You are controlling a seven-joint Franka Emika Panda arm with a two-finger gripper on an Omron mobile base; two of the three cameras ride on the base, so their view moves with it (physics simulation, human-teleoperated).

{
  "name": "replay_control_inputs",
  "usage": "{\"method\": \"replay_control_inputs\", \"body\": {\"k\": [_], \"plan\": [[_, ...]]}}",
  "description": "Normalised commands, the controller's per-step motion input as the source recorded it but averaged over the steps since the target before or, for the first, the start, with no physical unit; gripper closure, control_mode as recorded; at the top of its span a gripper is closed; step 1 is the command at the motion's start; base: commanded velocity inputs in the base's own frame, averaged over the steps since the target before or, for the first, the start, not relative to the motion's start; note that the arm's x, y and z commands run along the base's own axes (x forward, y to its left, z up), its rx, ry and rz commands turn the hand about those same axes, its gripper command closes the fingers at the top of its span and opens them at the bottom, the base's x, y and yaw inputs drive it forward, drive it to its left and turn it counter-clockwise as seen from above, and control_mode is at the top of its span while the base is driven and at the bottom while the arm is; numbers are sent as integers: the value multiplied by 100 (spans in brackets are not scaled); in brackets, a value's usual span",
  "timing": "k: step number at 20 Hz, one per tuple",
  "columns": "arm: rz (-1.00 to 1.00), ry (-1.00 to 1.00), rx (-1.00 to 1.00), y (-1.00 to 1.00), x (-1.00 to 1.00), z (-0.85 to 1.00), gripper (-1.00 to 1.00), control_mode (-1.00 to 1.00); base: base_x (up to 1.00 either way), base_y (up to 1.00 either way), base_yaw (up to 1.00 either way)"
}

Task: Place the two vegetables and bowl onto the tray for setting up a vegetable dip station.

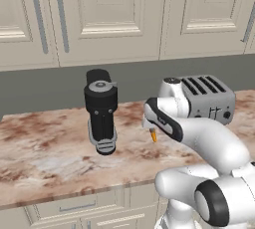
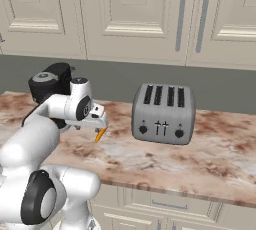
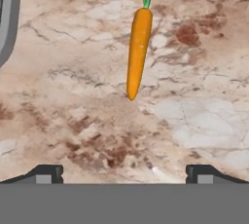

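A small slim orange carrot with a green stub lies flat on the brown-veined marble counter. My gripper hangs short of it, open, with both dark fingertips set wide apart and nothing between them. From the right base view the carrot pokes out just under the hand. In the left base view its tip shows below the wrist. The bowl and the tray are out of view.
A silver four-slot toaster stands on the counter to the right of the carrot. A black cylindrical appliance stands to the left. Cream cabinets line the wall behind. The counter's front edge runs close to the base.
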Motion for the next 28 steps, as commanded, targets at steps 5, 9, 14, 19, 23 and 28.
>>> {"method": "replay_control_inputs", "body": {"k": [5, 9, 14, 19, 23, 28], "plan": [[0, -4, 0, -3, 23, -38, -100, -100, 0, 0, 0], [0, -4, 0, -4, 25, -34, -100, -100, 0, 0, 0], [0, -1, 0, -7, 22, -24, -100, -100, 0, 0, 0], [0, 0, 0, -2, 24, -19, -100, -100, 0, 0, 0], [0, 0, 0, 0, 24, -14, -100, -100, 0, 0, 0], [0, 0, 0, 0, 26, -5, -100, -100, 0, 0, 0]]}}
